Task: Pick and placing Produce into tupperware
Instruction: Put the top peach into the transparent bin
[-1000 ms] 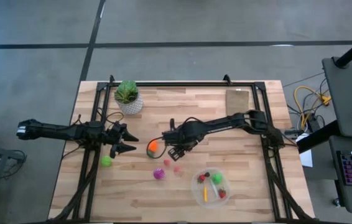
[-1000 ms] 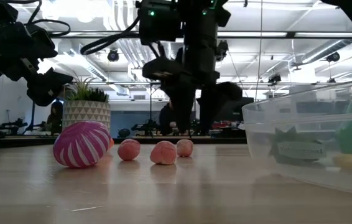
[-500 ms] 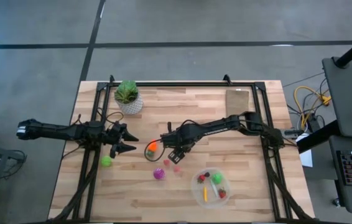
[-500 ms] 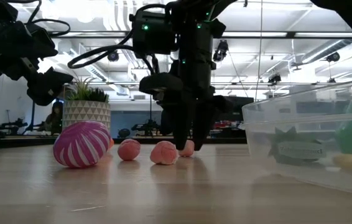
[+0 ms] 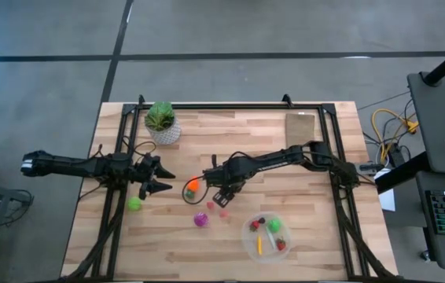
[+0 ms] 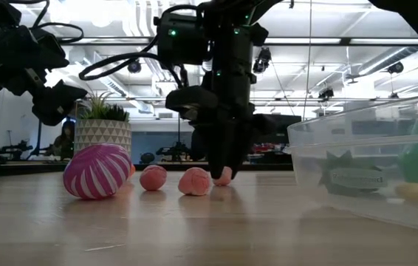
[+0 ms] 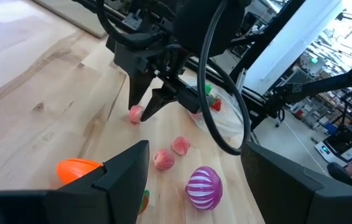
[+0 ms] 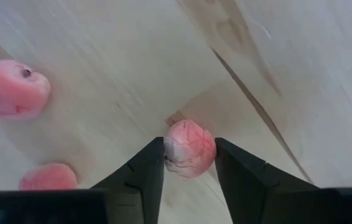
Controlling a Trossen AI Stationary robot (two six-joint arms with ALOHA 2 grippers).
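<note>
My right gripper [image 5: 221, 194] is down at the table's middle, closing on a small pink piece [image 8: 189, 148]. Two more pink pieces [image 6: 153, 177] [image 6: 194, 181] lie on the wood just to its near side. The orange carrot [image 5: 193, 186] lies to its left and the magenta striped piece [image 5: 200, 219] nearer. A green ball [image 5: 134, 203] sits at the left. The clear bowl [image 5: 267, 237] stands at the near right with several pieces inside. My left gripper [image 5: 156, 178] hangs open above the table, beyond the green ball. My right gripper is about to pinch the pink piece by its two opposite sides [image 8: 191, 140] between its two fingers [image 8: 151, 165]. The fingers come from above, pointing down. The piece still sits on the wooden table top, as the low view [image 6: 222, 176] shows.
A potted plant [image 5: 162, 122] stands at the far left and a flat tan board [image 5: 300, 126] at the far right. Black frame rails run along the table's left and right sides. Bare wood lies between the pink pieces and the bowl.
My right gripper has come down to the table with its fingers either side of the farthest pink piece, then begun narrowing them onto it. The piece has stayed in place. My left arm has kept still.
</note>
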